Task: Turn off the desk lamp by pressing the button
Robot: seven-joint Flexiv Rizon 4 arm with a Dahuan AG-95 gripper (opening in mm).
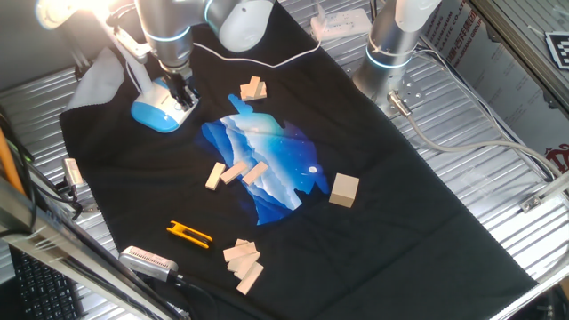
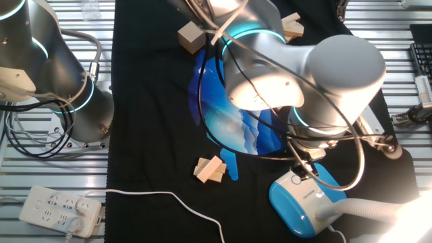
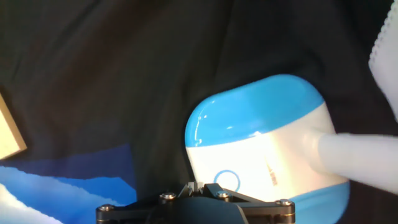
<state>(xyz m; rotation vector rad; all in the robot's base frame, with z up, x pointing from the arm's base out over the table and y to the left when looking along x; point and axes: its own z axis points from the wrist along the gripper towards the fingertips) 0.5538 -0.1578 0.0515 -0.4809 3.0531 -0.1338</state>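
Note:
The desk lamp stands at the back left of the black cloth, with its light-blue base (image 1: 153, 114) and white top face. Its white neck (image 2: 368, 210) bends up to the head (image 1: 67, 11), which glows brightly. The button (image 3: 226, 181) is a small ringed circle on the white face; it also shows in the other fixed view (image 2: 295, 181). My gripper (image 1: 183, 94) points down over the base's right edge. In the hand view my gripper (image 3: 196, 186) has its fingertips together, just left of the button ring. Whether they touch the lamp cannot be told.
Several wooden blocks lie on the cloth: a pair (image 1: 253, 89) near the lamp, some (image 1: 235, 172) mid-cloth, a cube (image 1: 344, 189), a pile (image 1: 244, 264) in front. A yellow clip (image 1: 188, 234), a grey device (image 1: 148, 260), a second arm's base (image 1: 391, 49) and a power strip (image 2: 59, 208) are around.

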